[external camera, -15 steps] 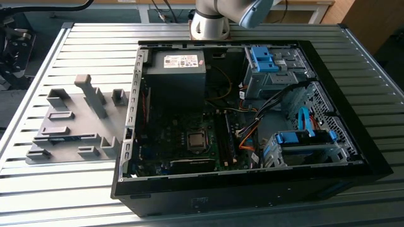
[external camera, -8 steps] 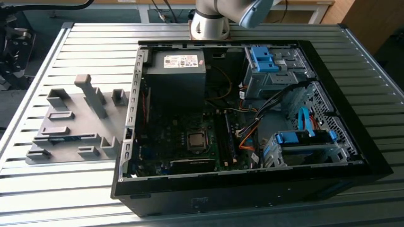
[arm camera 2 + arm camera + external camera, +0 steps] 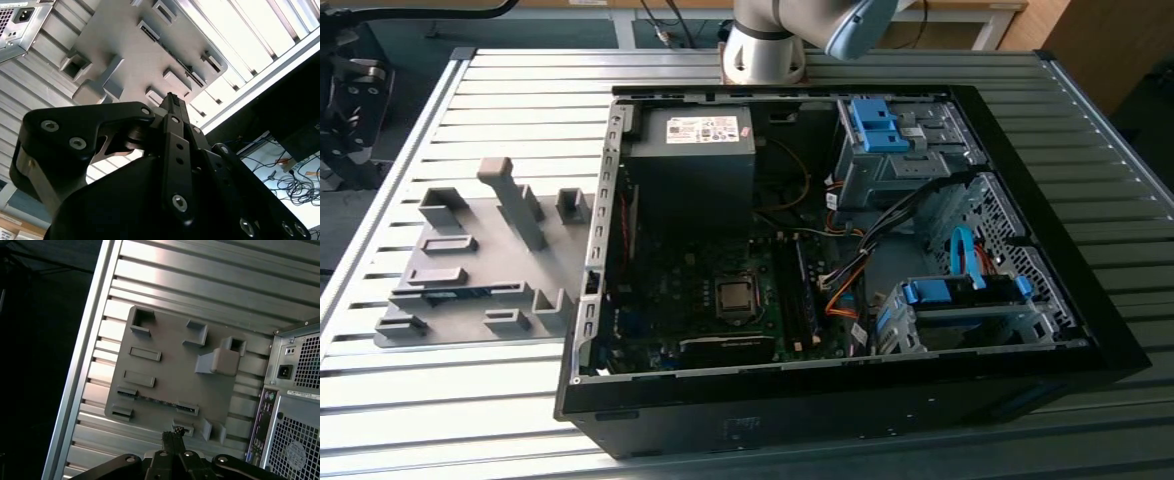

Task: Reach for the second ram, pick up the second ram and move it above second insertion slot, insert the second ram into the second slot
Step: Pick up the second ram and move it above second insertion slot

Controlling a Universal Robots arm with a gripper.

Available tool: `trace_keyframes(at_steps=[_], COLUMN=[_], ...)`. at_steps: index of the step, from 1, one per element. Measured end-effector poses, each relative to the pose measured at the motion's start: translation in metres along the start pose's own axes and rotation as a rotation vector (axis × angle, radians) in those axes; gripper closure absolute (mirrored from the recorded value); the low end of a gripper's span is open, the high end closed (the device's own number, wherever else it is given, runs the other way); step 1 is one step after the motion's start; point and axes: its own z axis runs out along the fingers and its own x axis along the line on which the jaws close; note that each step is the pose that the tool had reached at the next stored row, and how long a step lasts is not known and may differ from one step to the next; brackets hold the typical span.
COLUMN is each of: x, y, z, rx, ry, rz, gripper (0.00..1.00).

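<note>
My slatted table (image 3: 480, 80) carries the open PC case (image 3: 854, 405), and the grey holder plate (image 3: 480, 265) sits just to the exterior view's left of it. My tool (image 3: 172, 439) hangs over that plate, pressed together with nothing pinched in it. The second ram (image 3: 156, 400) stands on its long edge on the plate, its ends in two small holders, and the tool isn't touching it.

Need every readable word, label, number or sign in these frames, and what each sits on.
Nothing is legible enough to quote.
White sticker on the dark grey power supply box, exterior view: print too small to read.
White strip label below the black power socket, first wrist view: blurred.
Small mark on the black computer case front: unreadable.
Grey moulded holder tray: no text seen.
</note>
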Motion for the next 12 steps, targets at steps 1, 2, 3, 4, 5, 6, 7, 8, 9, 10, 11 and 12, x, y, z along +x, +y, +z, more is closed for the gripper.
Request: trace_keyframes(at_steps=[1,2,3,4,5,6,7,8,9,10,11,12], x=[0.0001,0.0001,0.0001,0.0002,0.0002,0.0002,0.0002,0.0003,0.0003,0.0004,0.0004,0.0004], y=[0.0000,0.0000,-0.0001,-0.0001,-0.0001,-0.0002,-0.0002,-0.0002,-0.0002,-0.0002,-0.0002,-0.0002], z=[0.0000,0.0000,0.0000,0.0000,0.0000,0.0000,0.0000,0.0000,0.0000,0.0001,0.0002,0.0002], rx=[0.0000,0.0000,-0.0001,-0.0001,-0.0002,-0.0002,-0.0003,-0.0003,-0.0003,-0.0004,-0.0005,-0.0006], ry=[0.0001,0.0003,0.0003,0.0006,0.0007,0.0009,0.0011,0.0014,0.0016,0.0018,0.0020,0.0024], rz=[-0.003,-0.007,-0.011,-0.014,-0.019,-0.023,-0.027,-0.032,-0.038,-0.044,-0.051,-0.060], gripper=[0.89,0.89,0.89,0.89,0.89,0.89,0.89,0.89,0.89,0.89,0.89,0.89])
